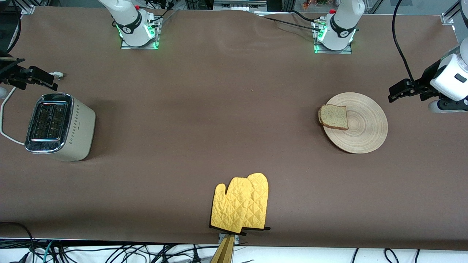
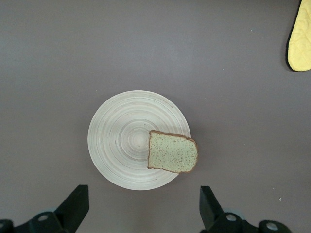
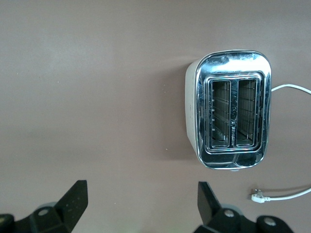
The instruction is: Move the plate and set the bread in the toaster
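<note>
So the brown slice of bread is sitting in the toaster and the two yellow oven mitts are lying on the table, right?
Not quite. The brown speckled slice of bread lies on the round light-wood plate, at its edge, not in the cream-white toaster with the chrome top. The right wrist view shows both slots empty. The two yellow quilted oven mitts do lie on the table.

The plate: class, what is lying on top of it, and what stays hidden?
On the plate lies one slice of bread, at the rim toward the right arm's end, its edge overhanging slightly. The rest of the plate is bare wood. The part of the plate beneath the slice is covered.
</note>
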`<state>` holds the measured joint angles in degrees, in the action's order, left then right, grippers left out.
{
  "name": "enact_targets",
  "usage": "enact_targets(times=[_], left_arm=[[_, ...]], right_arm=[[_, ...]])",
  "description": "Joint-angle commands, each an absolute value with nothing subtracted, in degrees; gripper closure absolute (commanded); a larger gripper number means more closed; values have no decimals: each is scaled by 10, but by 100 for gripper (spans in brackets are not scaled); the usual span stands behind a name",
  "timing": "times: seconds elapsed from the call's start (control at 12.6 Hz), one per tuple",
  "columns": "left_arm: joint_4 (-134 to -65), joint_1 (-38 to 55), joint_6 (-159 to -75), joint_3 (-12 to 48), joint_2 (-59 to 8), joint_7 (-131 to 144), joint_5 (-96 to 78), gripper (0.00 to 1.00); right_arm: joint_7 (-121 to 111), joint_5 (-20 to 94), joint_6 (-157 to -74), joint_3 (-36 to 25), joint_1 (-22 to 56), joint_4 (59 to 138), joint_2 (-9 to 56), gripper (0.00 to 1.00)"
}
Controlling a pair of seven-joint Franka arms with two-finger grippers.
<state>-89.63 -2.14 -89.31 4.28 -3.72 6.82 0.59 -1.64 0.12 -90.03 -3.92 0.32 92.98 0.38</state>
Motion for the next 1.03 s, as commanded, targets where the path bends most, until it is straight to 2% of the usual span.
enact_targets(times=[0.0, 0.79, 0.95], left_arm=[[-883, -25, -883, 46, -42, 72, -5, 0], [-884, -24, -874, 51, -41, 72, -4, 0], [-898, -24, -864, 56, -25, 71, 6, 0]], right_arm=[[-17, -1, -894, -39, 4, 922, 4, 0], [-17, -1, -892, -39, 4, 922, 4, 0], [-17, 0, -892, -39, 4, 922, 4, 0]])
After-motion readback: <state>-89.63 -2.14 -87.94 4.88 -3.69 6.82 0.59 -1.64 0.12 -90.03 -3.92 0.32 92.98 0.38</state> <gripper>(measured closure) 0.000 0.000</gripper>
